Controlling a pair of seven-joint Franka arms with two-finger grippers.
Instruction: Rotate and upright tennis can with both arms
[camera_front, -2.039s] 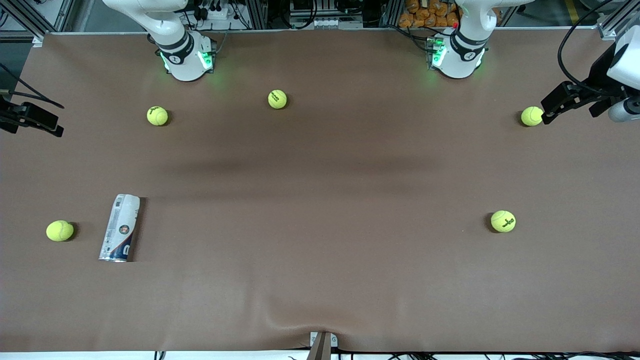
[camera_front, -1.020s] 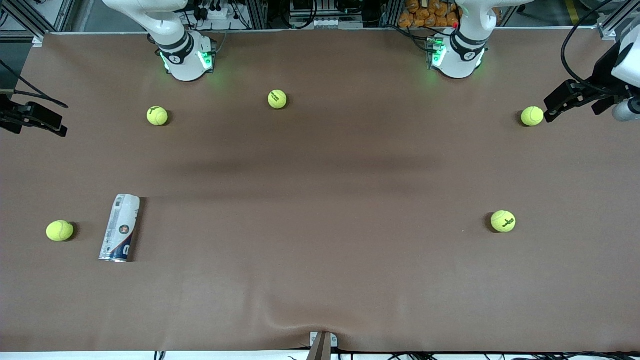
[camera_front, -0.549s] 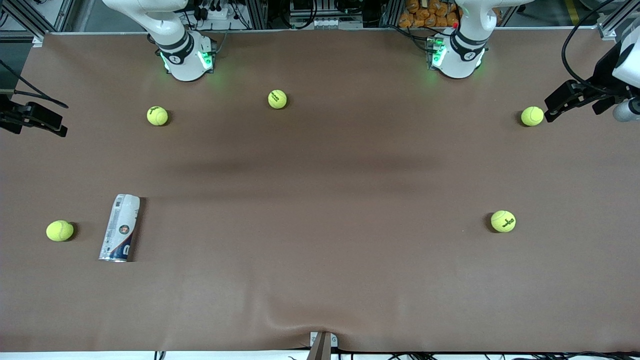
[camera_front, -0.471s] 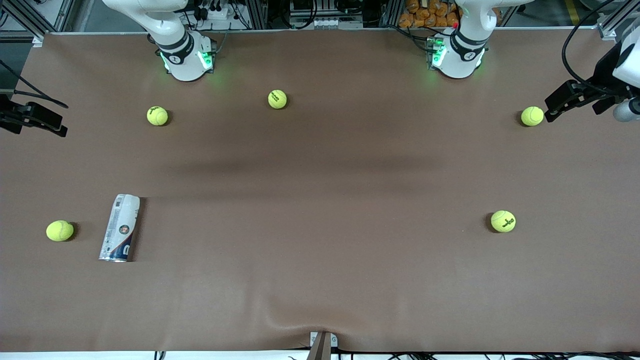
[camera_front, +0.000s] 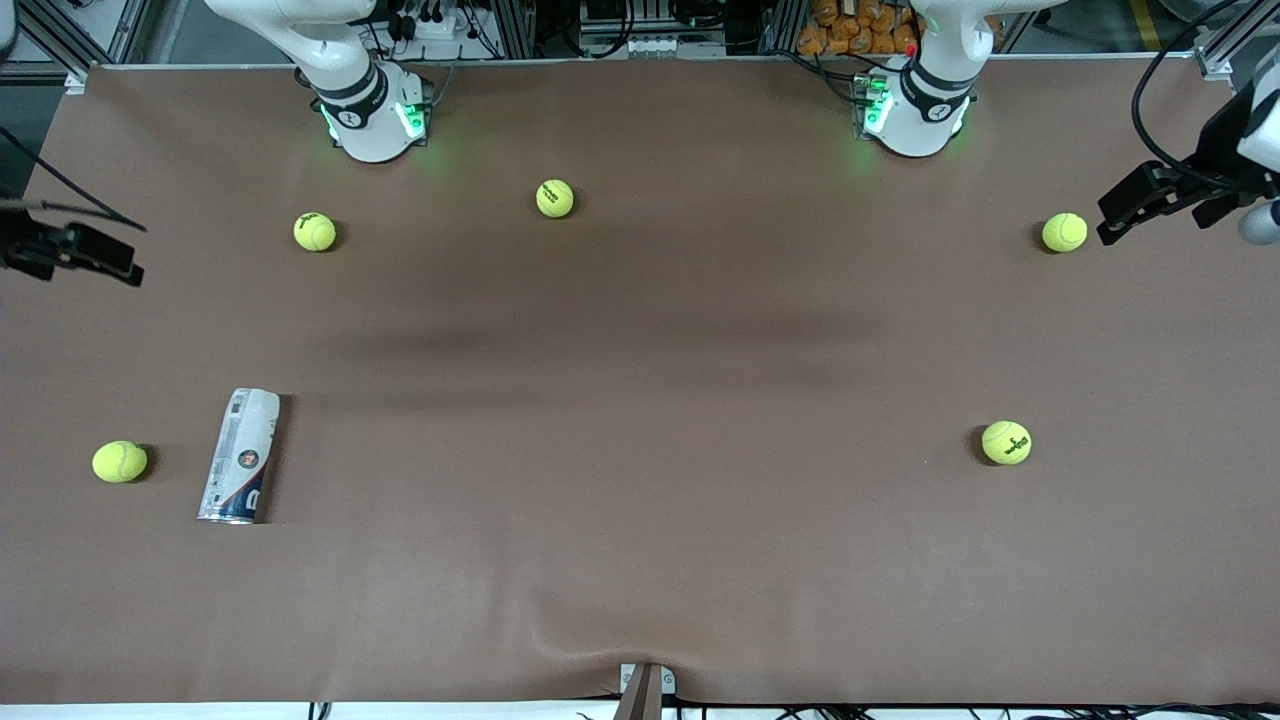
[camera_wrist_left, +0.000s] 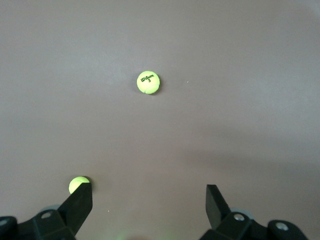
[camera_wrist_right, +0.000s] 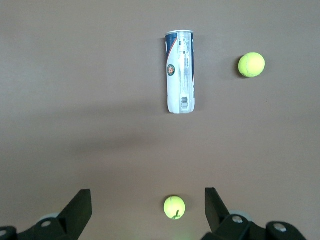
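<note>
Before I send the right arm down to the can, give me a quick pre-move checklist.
1. White and dark-blue labelled clear tennis can lying on its side, not held: ok.
2. Right gripper open, in the air over the brown table: ok.
3. Left gripper open, waiting at its own end of the table: ok.
4. Yellow-green tennis ball beside the can, apart from it: ok.
5. Can upright: not ok.

the front camera hung high across the table (camera_front: 640, 340), facing my two bases and taking in the whole cloth. my left wrist camera looked down from well up, between my left gripper (camera_wrist_left: 149, 200) fingers. my right wrist camera did likewise, sharing the tennis can (camera_wrist_right: 180, 79) (lying flat) (camera_front: 240, 456) with the front view.
</note>
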